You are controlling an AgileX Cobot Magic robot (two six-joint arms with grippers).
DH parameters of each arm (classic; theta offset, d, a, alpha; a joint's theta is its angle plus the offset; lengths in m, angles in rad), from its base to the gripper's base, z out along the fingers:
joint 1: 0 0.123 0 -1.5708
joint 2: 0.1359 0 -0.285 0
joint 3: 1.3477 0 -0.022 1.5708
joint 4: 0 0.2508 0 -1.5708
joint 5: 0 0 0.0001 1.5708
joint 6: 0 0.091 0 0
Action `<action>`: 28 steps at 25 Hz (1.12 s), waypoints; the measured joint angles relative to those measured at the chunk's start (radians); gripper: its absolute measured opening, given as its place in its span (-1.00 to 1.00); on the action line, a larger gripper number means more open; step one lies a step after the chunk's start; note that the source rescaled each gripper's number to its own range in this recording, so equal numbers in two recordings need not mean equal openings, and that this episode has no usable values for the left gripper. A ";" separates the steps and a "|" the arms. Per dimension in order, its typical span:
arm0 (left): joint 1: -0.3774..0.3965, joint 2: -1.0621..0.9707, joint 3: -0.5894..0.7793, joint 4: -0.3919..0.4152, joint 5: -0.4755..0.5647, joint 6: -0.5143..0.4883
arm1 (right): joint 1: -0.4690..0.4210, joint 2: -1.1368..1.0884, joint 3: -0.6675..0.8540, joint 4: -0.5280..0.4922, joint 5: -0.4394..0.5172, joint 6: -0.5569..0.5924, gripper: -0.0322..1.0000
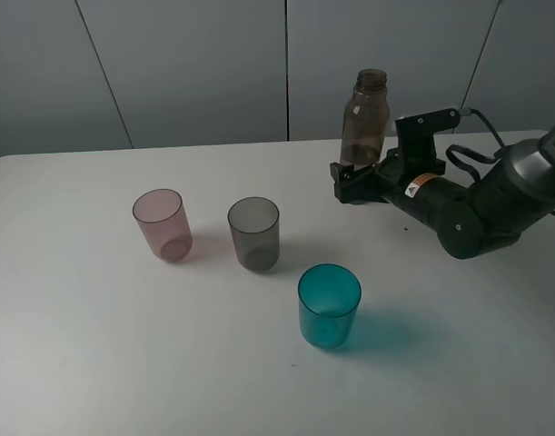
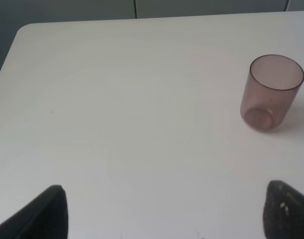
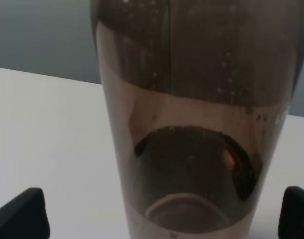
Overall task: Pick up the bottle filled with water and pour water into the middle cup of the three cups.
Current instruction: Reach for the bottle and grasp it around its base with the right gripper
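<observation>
smoky-brown bottle (image 1: 364, 123), pink cup (image 1: 162, 224), grey middle cup (image 1: 254, 233), teal cup (image 1: 329, 305), white table (image 1: 95, 345)

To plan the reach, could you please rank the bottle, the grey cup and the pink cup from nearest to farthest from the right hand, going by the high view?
1. Bottle: at the back right, standing between the open fingers of the right hand.
2. Grey cup: near the middle of that view, forward of the hand.
3. Pink cup: farthest, on the left of that view.

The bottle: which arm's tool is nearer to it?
Right. The right tool stands open around the bottle, a finger on each side. The left tool hangs open over the table, with only the pink cup in its view.
</observation>
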 joint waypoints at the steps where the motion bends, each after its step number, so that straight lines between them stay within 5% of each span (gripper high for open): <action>1: 0.000 0.000 0.000 0.000 0.000 0.000 | 0.000 0.004 0.000 0.000 -0.009 0.000 1.00; 28: 0.000 0.000 0.000 0.000 0.000 0.000 | -0.014 0.091 -0.164 0.007 -0.019 0.034 1.00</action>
